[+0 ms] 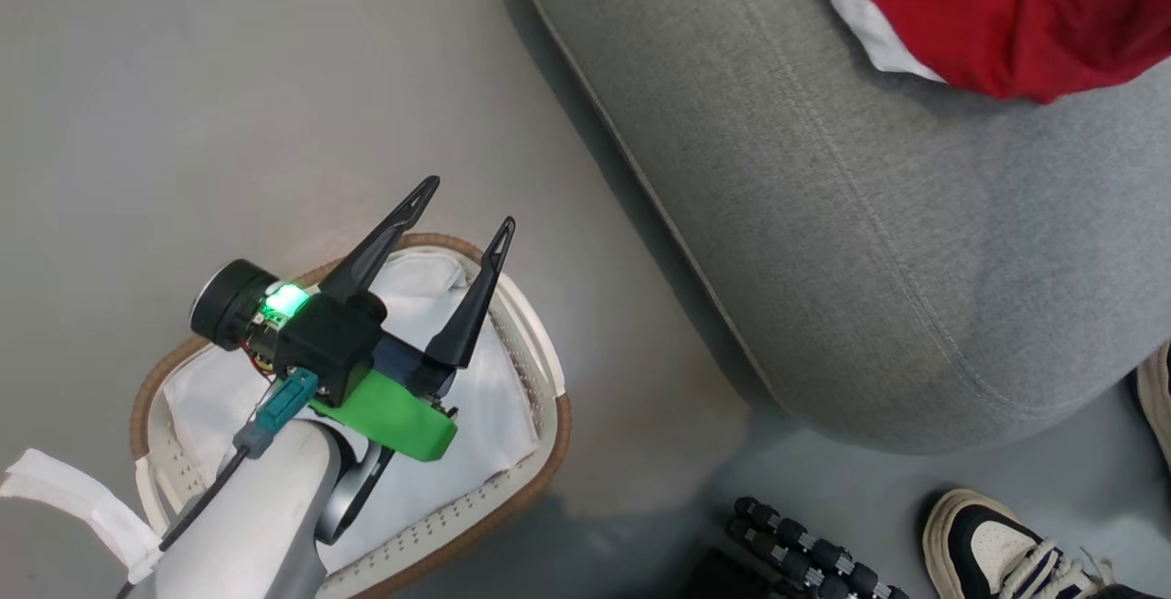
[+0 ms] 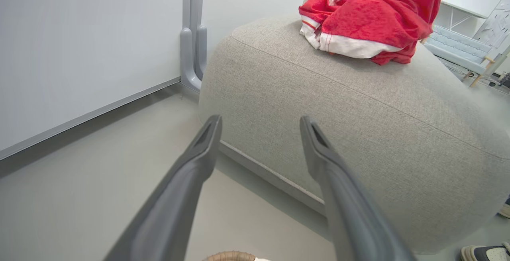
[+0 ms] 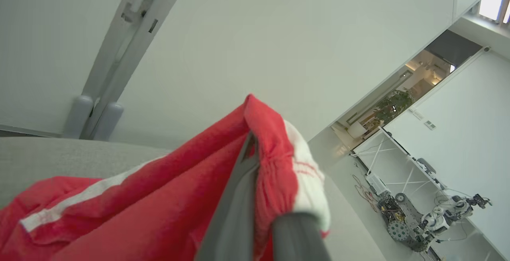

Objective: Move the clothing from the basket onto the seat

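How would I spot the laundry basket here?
Find the big grey seat. On the floor beside its rounded corner, below the robot's left gripper, sits the basket. It alone is oval and white, with perforated sides, a brown rim and a white liner.

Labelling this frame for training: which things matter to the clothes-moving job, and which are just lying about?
Job: clothing, basket, seat, left gripper, right gripper holding the clothing.
Lying about: liner, shoe, wall panel.
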### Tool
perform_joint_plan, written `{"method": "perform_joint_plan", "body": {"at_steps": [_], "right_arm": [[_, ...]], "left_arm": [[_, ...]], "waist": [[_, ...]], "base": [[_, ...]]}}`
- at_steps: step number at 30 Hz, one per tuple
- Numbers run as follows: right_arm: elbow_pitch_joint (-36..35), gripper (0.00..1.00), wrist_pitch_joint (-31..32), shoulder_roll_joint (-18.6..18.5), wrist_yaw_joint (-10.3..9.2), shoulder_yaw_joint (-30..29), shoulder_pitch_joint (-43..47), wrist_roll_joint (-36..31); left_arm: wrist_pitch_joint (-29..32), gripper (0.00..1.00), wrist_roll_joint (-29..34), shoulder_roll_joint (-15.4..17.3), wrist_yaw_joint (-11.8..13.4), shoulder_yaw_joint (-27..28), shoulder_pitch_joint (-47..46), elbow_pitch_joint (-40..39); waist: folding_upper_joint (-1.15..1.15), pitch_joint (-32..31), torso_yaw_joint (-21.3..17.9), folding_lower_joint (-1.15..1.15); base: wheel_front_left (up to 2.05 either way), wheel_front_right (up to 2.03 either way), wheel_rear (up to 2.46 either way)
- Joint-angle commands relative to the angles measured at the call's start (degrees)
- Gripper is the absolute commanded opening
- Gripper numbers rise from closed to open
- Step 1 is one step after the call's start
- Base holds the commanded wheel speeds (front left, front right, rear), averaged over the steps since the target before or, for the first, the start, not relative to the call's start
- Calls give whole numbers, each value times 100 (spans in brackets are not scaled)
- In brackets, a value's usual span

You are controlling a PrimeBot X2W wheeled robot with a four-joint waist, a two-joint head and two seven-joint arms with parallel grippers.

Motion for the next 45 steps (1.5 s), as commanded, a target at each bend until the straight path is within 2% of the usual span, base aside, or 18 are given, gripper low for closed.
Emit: {"method": "perform_joint_plan", "body": {"at_steps": [1,9,10,12,13,14,15,24,30,38,45], "right_arm": [[159,0,-59,118,-10,-156,190,-50],[1048,0,-361,845,-9,-1015,707,-371],[1109,16,-394,920,-9,-1096,741,-422],[1210,41,-430,1045,-10,-1198,825,-510],[1247,63,-449,1102,-9,-1251,886,-544],[1273,95,-452,1140,-9,-1285,937,-567],[1282,100,-454,1189,-9,-1315,993,-594],[403,100,-464,1340,-9,-1389,2021,-489],[-175,100,-464,1386,-9,-1241,2859,-323],[-896,100,-465,1619,-9,-713,3606,133],[-1293,100,-465,1916,-9,38,3925,388]], "left_arm": [[4,100,6,61,-21,2,-136,-28],[4,100,-3,151,-21,28,-286,24],[4,100,-12,151,-21,44,-275,42],[4,100,-43,130,-21,72,-219,96],[4,100,-57,109,-21,96,-189,119],[4,100,-63,82,-21,109,-167,135],[4,100,-62,45,-21,134,-147,153],[4,100,-114,-342,-21,309,93,361],[4,100,-120,-632,-21,623,420,555],[4,100,35,-965,-21,1367,889,680],[4,100,282,-1209,-21,2035,1231,685]], "waist": [[0,407,367,0],[0,656,526,0],[0,636,530,0],[0,558,529,0],[0,501,528,0],[0,448,528,0],[0,377,530,0],[0,-480,626,0],[0,-1131,788,0],[0,-1756,1180,0],[0,-2151,1655,0]], "base": [[0,0,0],[0,0,0],[0,0,0],[0,0,0],[0,0,0],[0,0,0],[0,0,0],[0,0,0],[0,0,0],[0,0,0],[0,0,0]]}}
